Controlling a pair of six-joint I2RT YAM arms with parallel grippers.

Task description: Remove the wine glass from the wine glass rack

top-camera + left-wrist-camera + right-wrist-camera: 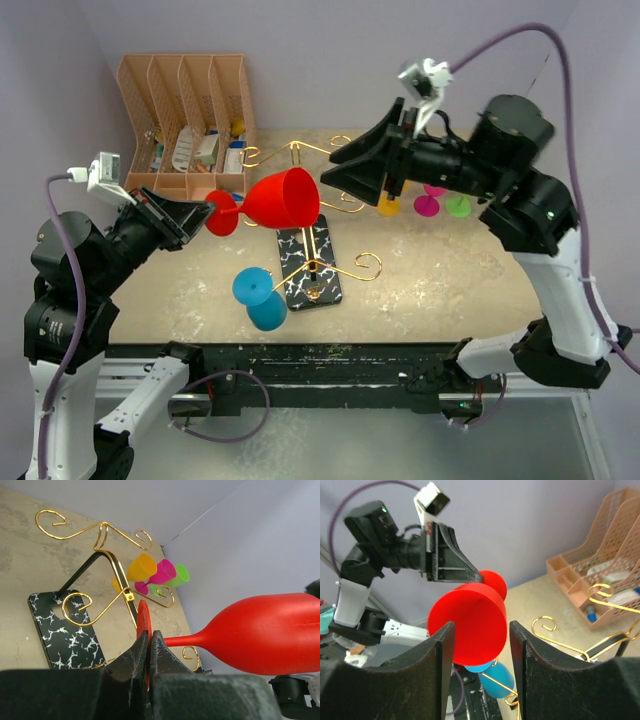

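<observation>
**Red wine glass** [285, 200]: smooth, opaque, plastic-looking, with a rounded bowl, a thin stem and a flat disc foot. It is held on its side in the air above the wine glass rack [308, 268], bowl towards the right arm. Whether it touches the wire cannot be told.

**Left pincer** [150, 635]: black, worn-looking fingers, closed narrow on the edge of the red foot disc.

**Right pincer** [481, 625]: broad curved black fingers about half open, holding nothing. The red bowl's rim faces them, near.

**Wine glass rack**: thin gold wire, with a central pole and arms curling into hooks. It stands on a rectangular black marble base with white veins.

**Blue glass** [262, 295]: same shape, just left of the base.

**Yellow** [141, 567], **magenta** [165, 572] and **green** [180, 575] **glasses**: clustered beyond the rack, partly hidden by the right arm from above.

**Peach organiser** [185, 110]: slotted plastic with four compartments, at the far left.

**Desk** [450, 280]: mottled beige, stone-like surface.
</observation>
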